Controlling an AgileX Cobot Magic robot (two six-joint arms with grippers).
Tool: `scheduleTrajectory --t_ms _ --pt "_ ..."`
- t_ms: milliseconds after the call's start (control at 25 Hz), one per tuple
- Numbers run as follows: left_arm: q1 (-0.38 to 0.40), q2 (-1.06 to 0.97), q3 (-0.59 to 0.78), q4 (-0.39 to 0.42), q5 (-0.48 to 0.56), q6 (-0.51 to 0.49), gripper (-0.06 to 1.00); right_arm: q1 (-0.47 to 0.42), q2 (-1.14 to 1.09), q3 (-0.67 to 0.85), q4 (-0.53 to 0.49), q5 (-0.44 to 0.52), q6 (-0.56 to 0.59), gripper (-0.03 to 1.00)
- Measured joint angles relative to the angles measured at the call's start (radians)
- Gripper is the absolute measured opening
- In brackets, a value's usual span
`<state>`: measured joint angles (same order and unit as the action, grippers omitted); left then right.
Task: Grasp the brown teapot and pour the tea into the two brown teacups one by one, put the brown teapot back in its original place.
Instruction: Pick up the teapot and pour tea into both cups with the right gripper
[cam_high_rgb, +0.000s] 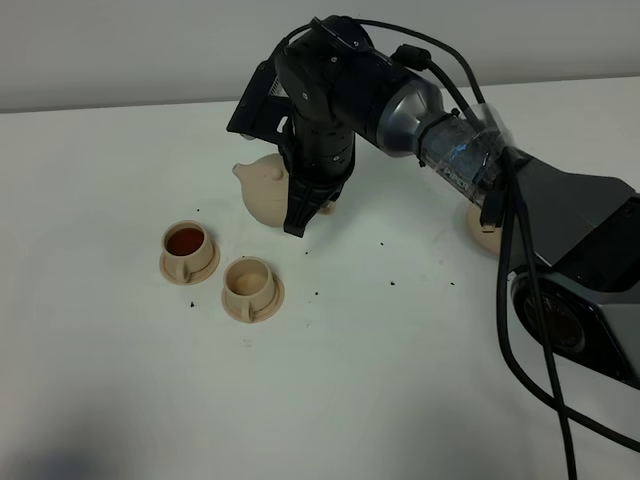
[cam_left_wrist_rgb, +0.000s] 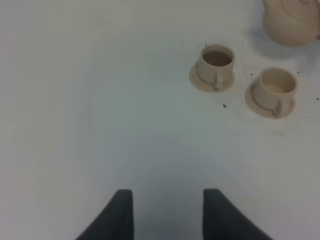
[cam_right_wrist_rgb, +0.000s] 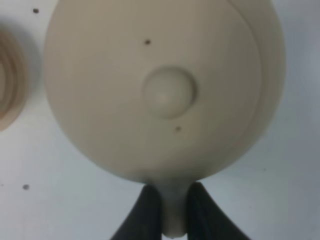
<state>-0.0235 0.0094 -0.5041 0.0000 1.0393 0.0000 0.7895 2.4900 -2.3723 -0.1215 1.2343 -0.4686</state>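
Note:
The brown teapot (cam_high_rgb: 264, 187) is behind the two teacups, spout to the left. My right gripper (cam_high_rgb: 304, 213) reaches across and is shut on its handle; the right wrist view shows the lid knob (cam_right_wrist_rgb: 169, 93) and the fingers (cam_right_wrist_rgb: 148, 212) clamping the handle. I cannot tell if the pot touches the table. The left teacup (cam_high_rgb: 188, 246) holds dark tea; the right teacup (cam_high_rgb: 250, 283) looks empty. Each stands on its small saucer. The left wrist view shows both cups (cam_left_wrist_rgb: 216, 61) (cam_left_wrist_rgb: 274, 86) and the teapot (cam_left_wrist_rgb: 292, 21). My left gripper (cam_left_wrist_rgb: 167, 212) is open and empty, far from them.
The larger tan saucer (cam_high_rgb: 482, 226) lies at the right, mostly hidden behind my right arm. Small dark specks (cam_high_rgb: 390, 283) are scattered on the white table (cam_high_rgb: 380, 380). A cup saucer rim (cam_right_wrist_rgb: 7, 82) shows beside the teapot in the right wrist view.

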Motion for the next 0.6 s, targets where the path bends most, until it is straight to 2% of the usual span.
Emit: scheduleTrajectory --t_ms 440,600 --pt "0.000 0.000 0.000 0.000 0.000 0.000 0.38 0.000 -0.047 0.014 -0.010 0.001 0.030 0.13" --pt "0.000 0.000 0.000 0.000 0.000 0.000 0.38 0.000 -0.150 0.135 -0.025 -0.009 0.069 0.13"
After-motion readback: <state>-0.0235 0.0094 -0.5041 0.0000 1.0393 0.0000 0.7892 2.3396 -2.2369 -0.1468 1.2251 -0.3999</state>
